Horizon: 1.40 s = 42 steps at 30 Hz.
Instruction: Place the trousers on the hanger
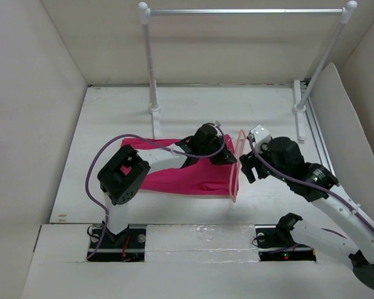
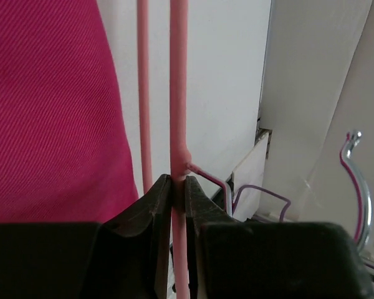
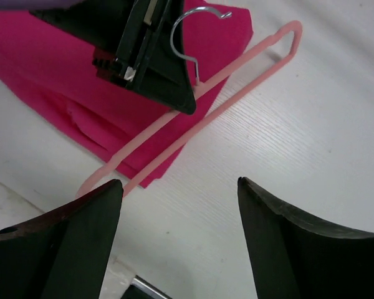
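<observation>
The magenta trousers (image 1: 174,177) lie folded flat on the table; they also show in the left wrist view (image 2: 50,106) and the right wrist view (image 3: 50,75). The light-pink hanger (image 1: 235,165) stands on edge at their right end. My left gripper (image 1: 227,156) is shut on one of the hanger's bars (image 2: 179,93) next to its metal hook (image 2: 355,180). My right gripper (image 1: 246,168) is open and empty just right of the hanger, above bare table; in its own view (image 3: 181,187) the hanger (image 3: 237,99) lies beyond its fingertips.
A white-and-silver clothes rail (image 1: 243,11) stands at the back on two posts. White walls close in the left and back sides. A tilted white board (image 1: 336,124) leans at the right.
</observation>
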Tool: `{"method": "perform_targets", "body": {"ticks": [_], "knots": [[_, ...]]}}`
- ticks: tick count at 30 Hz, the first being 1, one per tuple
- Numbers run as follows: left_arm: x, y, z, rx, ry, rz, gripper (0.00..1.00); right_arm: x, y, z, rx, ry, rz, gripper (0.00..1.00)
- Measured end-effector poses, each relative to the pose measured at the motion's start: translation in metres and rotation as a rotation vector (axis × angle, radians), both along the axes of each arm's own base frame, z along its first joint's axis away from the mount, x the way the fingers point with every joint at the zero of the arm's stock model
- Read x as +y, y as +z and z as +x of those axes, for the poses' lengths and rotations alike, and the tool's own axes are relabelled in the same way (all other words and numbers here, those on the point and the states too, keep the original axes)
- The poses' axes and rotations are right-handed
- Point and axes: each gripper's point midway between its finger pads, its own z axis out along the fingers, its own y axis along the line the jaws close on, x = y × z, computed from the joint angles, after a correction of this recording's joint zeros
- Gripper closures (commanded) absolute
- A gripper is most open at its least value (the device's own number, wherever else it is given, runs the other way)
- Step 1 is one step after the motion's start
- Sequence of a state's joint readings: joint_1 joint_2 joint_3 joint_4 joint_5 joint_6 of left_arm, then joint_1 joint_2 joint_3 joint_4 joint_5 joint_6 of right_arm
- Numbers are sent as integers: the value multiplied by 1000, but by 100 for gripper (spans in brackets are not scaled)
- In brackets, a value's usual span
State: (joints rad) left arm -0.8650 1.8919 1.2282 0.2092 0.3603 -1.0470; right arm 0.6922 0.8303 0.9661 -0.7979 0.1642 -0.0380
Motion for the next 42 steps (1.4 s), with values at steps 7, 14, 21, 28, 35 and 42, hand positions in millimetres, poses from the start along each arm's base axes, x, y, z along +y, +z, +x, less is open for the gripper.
{"method": "perform_targets", "body": {"ticks": [7, 14, 21, 28, 35, 42], "knots": [[3, 8, -14, -60, 63, -88, 100, 13, -8, -3, 36, 70, 156, 100], [4, -10, -22, -67, 166, -79, 100, 14, -80, 23, 189, -34, 221, 100], [11, -29, -6, -30, 286, -83, 100, 1, -108, 69, 211, -132, 312, 91], [9, -43, -1, -8, 309, -87, 100, 12, -148, 84, 301, -98, 306, 68], [7, -50, 0, -8, 307, -87, 100, 19, -163, 98, 306, -75, 305, 52], [9, -53, 1, -9, 310, -71, 100, 24, -177, 104, 325, -75, 304, 56]]}}
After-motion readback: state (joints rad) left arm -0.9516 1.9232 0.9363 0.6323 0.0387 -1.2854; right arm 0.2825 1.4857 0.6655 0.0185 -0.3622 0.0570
